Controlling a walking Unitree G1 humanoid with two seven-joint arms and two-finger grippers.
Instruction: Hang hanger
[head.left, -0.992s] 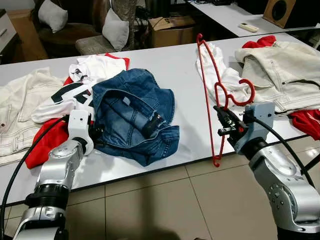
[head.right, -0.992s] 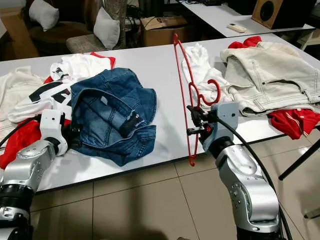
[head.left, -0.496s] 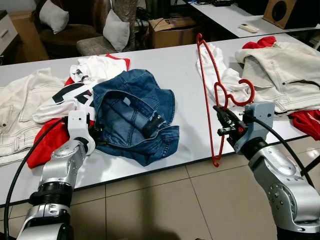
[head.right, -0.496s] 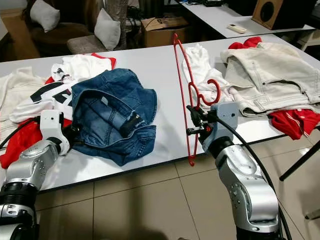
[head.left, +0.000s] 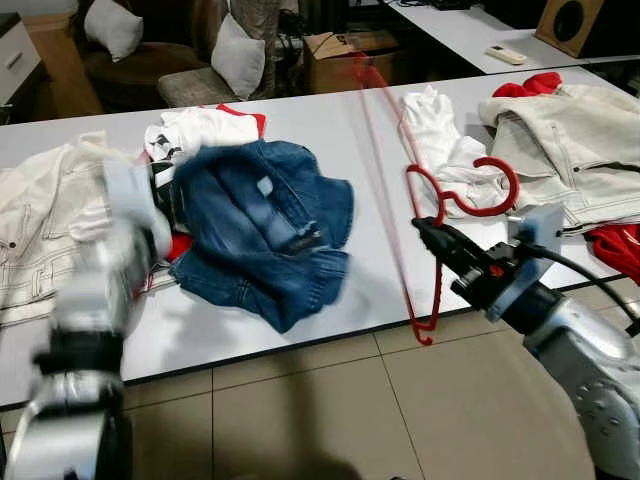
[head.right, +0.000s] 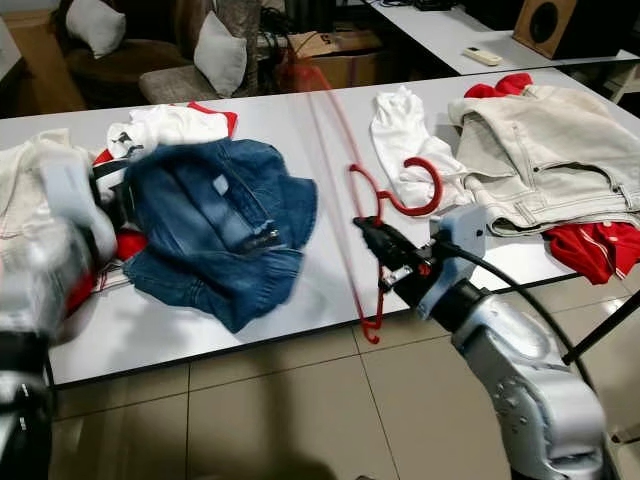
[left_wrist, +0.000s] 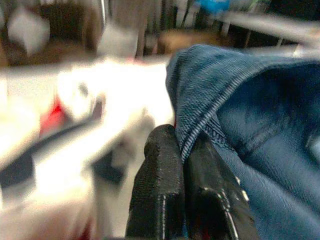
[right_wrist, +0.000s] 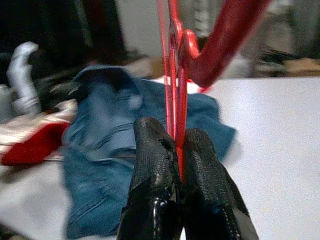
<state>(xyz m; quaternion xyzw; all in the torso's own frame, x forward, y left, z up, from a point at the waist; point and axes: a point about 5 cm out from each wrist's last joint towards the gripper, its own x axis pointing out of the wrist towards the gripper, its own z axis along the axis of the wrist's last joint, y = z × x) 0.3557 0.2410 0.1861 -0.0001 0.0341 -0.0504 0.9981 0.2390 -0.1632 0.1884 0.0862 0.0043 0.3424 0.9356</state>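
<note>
Taking the blue denim jacket (head.left: 262, 230) in the middle of the white table (head.left: 350, 120) as the landmark, the leftmost thing is a cream jacket (head.left: 40, 230) spread flat at the table's left end, well to the left of the denim. Just left of the denim lies a heap of white, red and black clothing (head.left: 195, 135), partly under the denim's edge. The left gripper (left_wrist: 186, 150) is at the denim's left edge; in the left wrist view its two black fingers (left_wrist: 160, 165) are pressed together with a stitched denim hem pinched between them, and the arm is blurred in the head views.

To the right of the denim, the red hanger (head.left: 425, 250) stands nearly upright above the table's front edge, its long bar slanting up and back, its lower tip hanging past the edge over the tiled floor (head.left: 330, 400). The hook curls toward the right, away from the denim. The right gripper (head.left: 428, 232) clamps the hanger just below the hook; in the right wrist view its fingers (right_wrist: 155, 150) are closed tight on the thin red stem.

Farther right of the denim, beyond the hanger, lies a white garment (head.left: 435, 140), then a second cream jacket (head.left: 560, 140) over red cloth (head.left: 615, 245) at the table's right end.
</note>
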